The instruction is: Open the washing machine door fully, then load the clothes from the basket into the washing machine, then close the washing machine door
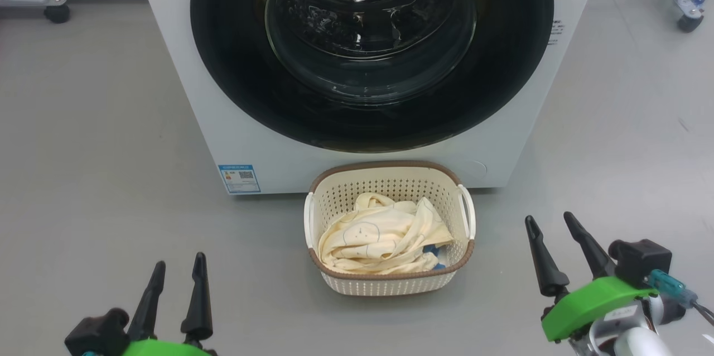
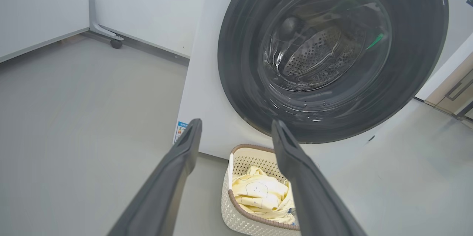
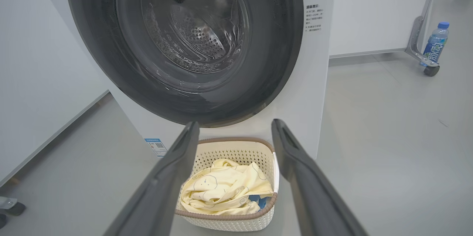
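The white washing machine [image 1: 184,82] stands ahead with its round black-rimmed door [image 1: 234,66] shut flat against the front, the steel drum showing through the glass. On the floor just before it sits the cream perforated basket [image 1: 390,283] holding the pale-yellow clothes [image 1: 379,236] with a blue patch. My left gripper [image 1: 175,267] hovers open at the lower left, well left of the basket. My right gripper [image 1: 552,222] is open at the lower right, to the basket's right. Both wrist views look past open fingers at the door [image 2: 240,66] [image 3: 281,43] and the basket [image 2: 240,217] [image 3: 221,223].
Grey floor [image 1: 95,121] spreads on both sides of the machine. A blue-capped bottle [image 3: 435,43] rests on a wheeled metal frame at the far right. Another castor foot [image 1: 56,10] stands at the far left. A white wall runs behind.
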